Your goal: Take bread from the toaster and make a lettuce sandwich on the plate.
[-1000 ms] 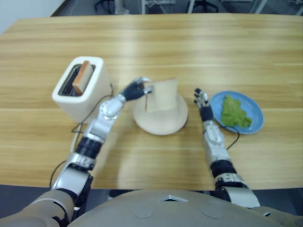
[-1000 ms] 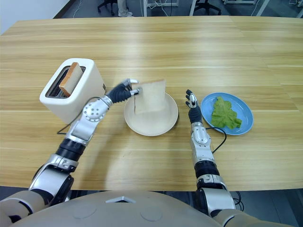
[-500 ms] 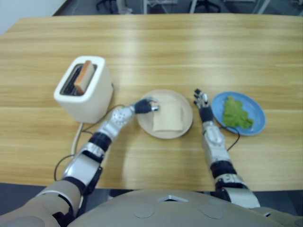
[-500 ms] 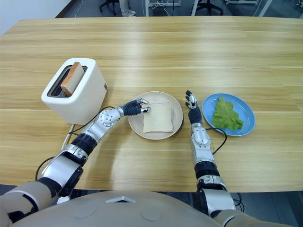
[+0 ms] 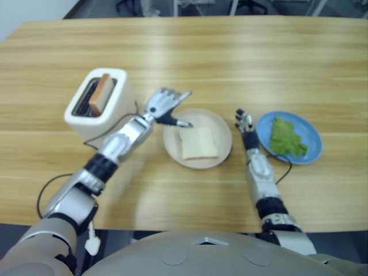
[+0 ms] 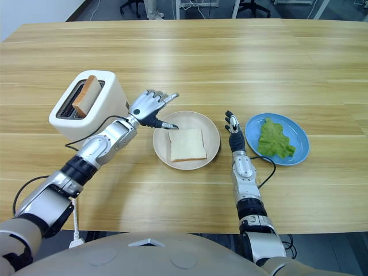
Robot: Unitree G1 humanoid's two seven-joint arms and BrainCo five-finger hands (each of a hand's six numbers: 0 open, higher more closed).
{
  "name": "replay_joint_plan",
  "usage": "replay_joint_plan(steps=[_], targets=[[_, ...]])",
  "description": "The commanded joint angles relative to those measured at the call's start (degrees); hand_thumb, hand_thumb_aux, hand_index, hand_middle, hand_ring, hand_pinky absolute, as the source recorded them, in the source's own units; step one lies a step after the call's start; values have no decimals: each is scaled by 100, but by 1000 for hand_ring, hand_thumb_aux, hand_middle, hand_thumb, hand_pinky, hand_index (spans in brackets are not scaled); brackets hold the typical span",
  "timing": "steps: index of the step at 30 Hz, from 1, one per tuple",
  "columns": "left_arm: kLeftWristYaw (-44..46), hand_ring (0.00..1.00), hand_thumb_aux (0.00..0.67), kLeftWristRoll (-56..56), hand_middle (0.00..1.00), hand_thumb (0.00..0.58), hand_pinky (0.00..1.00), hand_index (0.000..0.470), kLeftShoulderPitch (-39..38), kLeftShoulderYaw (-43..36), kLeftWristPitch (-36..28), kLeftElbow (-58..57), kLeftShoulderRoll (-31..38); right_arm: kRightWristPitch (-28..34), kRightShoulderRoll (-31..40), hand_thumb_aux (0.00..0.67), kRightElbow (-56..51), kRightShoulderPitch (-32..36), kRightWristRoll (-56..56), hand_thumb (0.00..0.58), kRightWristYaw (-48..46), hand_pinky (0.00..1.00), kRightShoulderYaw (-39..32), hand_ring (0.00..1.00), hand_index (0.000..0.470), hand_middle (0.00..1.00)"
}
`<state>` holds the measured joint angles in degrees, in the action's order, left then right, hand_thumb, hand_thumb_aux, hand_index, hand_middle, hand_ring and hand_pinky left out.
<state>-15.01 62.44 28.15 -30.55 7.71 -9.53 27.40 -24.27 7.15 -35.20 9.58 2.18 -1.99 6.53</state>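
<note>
Right eye view: toaster (image 6: 110,104) holds toast (image 6: 84,95); plate (image 6: 213,130), bread slice (image 6: 187,145); blue plate (image 6: 301,144), lettuce (image 6: 272,138); left hand (image 6: 148,107), right hand (image 6: 233,126) spread.

No readable text, label or number shows anywhere.

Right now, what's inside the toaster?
One bread slice stands in a slot of the toaster, top sticking out. Its lower part is hidden inside, and the dark slot beside it cannot be seen into.
</note>
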Motion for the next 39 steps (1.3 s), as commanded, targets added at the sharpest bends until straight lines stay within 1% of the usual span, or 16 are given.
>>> replay_joint_plan(steps=[1, 3, 5, 7, 9, 12, 15, 17, 19, 21, 23, 25, 29, 36, 39], targets=[[481, 0, 0, -477, 0, 0, 0, 0, -546, 388, -35, 1008, 81, -36, 36, 0, 543, -204, -371, 0, 91, 0, -214, 0, 0, 0], [920, 0, 0, -1218, 0, 0, 0, 0, -963, 604, -16, 1340, -75, -11, 137, 0, 1250, -389, -715, 0, 147, 0, -368, 0, 0, 0], [1246, 0, 0, -1946, 0, 0, 0, 0, -1409, 786, -56, 1529, -273, 176, 328, 0, 2255, -590, -1013, 0, 156, 0, -385, 0, 0, 0], [1381, 0, 0, -2199, 0, 0, 0, 0, -1760, 874, -112, 1620, -393, 419, 684, 0, 3294, -771, -1491, 0, 209, 0, -204, 0, 0, 0], [1424, 0, 0, -2368, 0, 0, 0, 0, -2039, 972, -166, 1654, -512, 673, 1195, 0, 4070, -890, -2100, 0, 287, 0, 134, 0, 0, 0], [1460, 0, 0, -2538, 0, 0, 0, 0, -2355, 1067, -254, 1652, -683, 1081, 2111, 0, 4703, -1042, -2997, 0, 297, 0, 696, 0, 0, 0], [1451, 0, 0, -2537, 0, 0, 0, 0, -2545, 1079, -285, 1649, -792, 1259, 2874, 0, 5064, -1320, -3872, 0, 220, 0, 998, 0, 0, 0], [1453, 0, 0, -2551, 0, 0, 0, 0, -2669, 1093, -315, 1681, -861, 1339, 3356, 0, 4948, -1453, -4463, 0, 247, 0, 1017, 0, 0, 0], [1449, 0, 0, -2530, 0, 0, 0, 0, -2762, 1086, -313, 1700, -901, 1421, 3756, 0, 4497, -1490, -4985, 0, 366, 0, 854, 0, 0, 0], [1463, 0, 0, -2512, 0, 0, 0, 0, -2828, 1078, -321, 1723, -933, 1489, 4081, 0, 3900, -1427, -5443, 0, 487, 0, 535, 0, 0, 0], [1463, 0, 0, -2492, 0, 0, 0, 0, -2867, 1074, -329, 1732, -958, 1503, 4313, 0, 3114, -1306, -5853, 0, 622, 0, 72, 0, 0, 0], [1464, 0, 0, -2467, 0, 0, 0, 0, -2888, 1067, -337, 1739, -980, 1522, 4427, 0, 2616, -1286, -6100, 0, 697, 0, -290, 0, 0, 0], [1495, 0, 0, -2420, 0, 0, 0, 0, -2866, 1016, -358, 1752, -1065, 1590, 4512, 0, 2171, -1315, -6228, 0, 826, 0, -671, 0, 0, 0], [1500, 0, 0, -2327, 0, 0, 0, 0, -2867, 943, -413, 1820, -1208, 1588, 4557, 0, 826, -597, -6458, 0, 1246, 0, -1494, 0, 0, 0], [1508, 0, 0, -2323, 0, 0, 0, 0, -2885, 946, -416, 1833, -1215, 1567, 4593, 0, 430, -382, -6442, 0, 1424, 0, -1736, 0, 0, 0]])
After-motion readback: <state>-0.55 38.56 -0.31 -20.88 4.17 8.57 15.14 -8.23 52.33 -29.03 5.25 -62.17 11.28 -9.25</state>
